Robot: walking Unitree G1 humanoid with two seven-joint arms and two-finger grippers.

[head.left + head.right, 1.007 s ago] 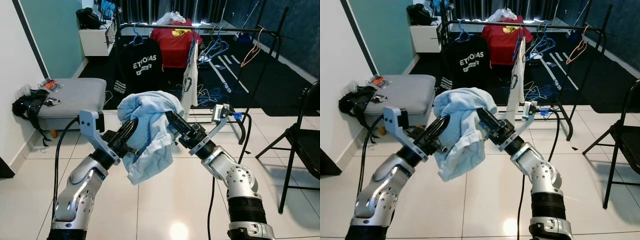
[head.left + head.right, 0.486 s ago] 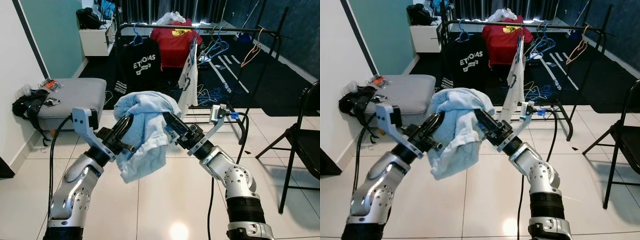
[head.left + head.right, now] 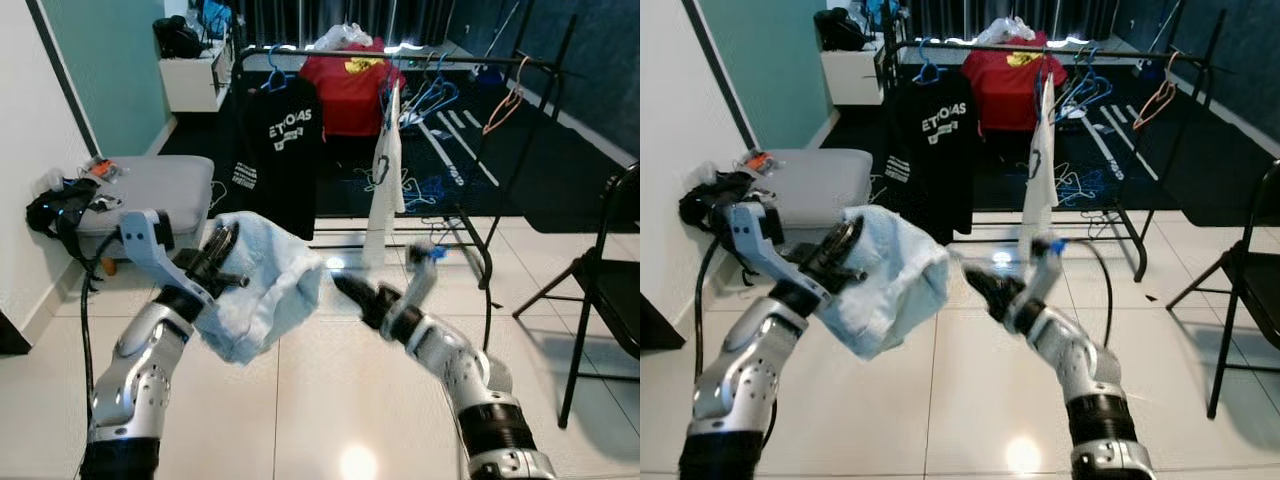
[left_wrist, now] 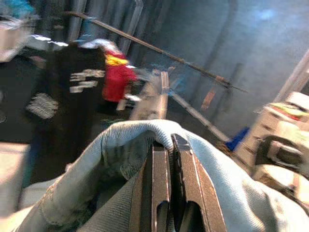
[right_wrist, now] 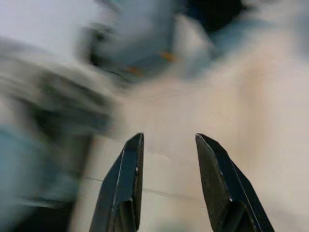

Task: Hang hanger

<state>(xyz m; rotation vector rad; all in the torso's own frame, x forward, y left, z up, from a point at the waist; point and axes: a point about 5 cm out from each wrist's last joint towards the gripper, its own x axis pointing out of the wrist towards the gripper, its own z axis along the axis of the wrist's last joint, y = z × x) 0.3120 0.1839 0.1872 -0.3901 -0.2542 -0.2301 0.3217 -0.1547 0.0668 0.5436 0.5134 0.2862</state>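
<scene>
A light blue garment [image 3: 262, 288] hangs bunched from my left gripper [image 3: 225, 247], which is shut on a fold of it; in the left wrist view the two fingers [image 4: 169, 183] press together with the cloth [image 4: 120, 150] draped over them. My right gripper [image 3: 347, 290] is blurred, low and to the right of the garment, apart from it. Its fingers [image 5: 126, 179] stand open with nothing between them. Beyond stands the clothes rack [image 3: 400, 55] with a black T-shirt [image 3: 285, 150], a red shirt [image 3: 345, 95], a white garment [image 3: 385, 190] and bare hangers [image 3: 430, 95].
A grey ottoman [image 3: 150, 185] and a black bag [image 3: 60, 210] sit at the left by the wall. A black folding chair [image 3: 605, 270] stands at the right. Loose hangers [image 3: 430, 185] lie on the dark floor under the rack. An orange hanger [image 3: 500, 100] hangs at the rail's right end.
My right gripper has let go of the blue garment and dropped away to the right. My left arm has swung the garment to the left and holds it alone.
</scene>
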